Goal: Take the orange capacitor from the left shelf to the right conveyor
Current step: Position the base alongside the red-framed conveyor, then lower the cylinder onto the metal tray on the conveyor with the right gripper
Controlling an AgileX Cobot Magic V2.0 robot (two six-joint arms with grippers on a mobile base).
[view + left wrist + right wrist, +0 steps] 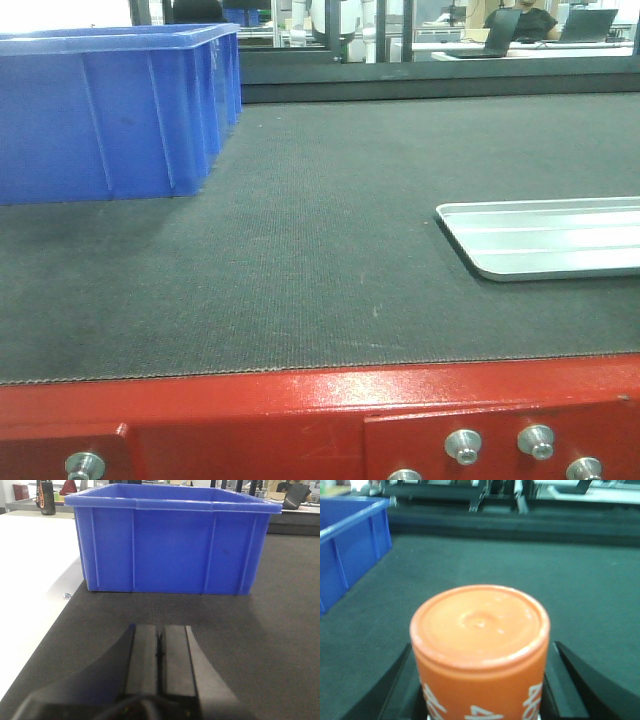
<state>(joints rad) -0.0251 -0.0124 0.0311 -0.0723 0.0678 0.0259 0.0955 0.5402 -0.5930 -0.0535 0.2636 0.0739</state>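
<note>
Here, right tool (482,670) clamped on orange capacitor (480,625), white "4" partly legible, left tool (160,632) together.

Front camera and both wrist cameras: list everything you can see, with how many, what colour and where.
capacitor: one, orange with white print, upright between the right pincer's fingers
belt: one, dark grey, across all three views
front edge: one, red, along the near side of the belt
bolts: at least five, silver, in the front edge
bin: one, blue, standing on the belt at far left
tray: one, silver, flat on the belt at right
white surface: one, beside the belt's left side
left pincer: one, black, shut and empty, low over the belt, facing the bin
right pincer: one, black, shut on the capacitor
</note>
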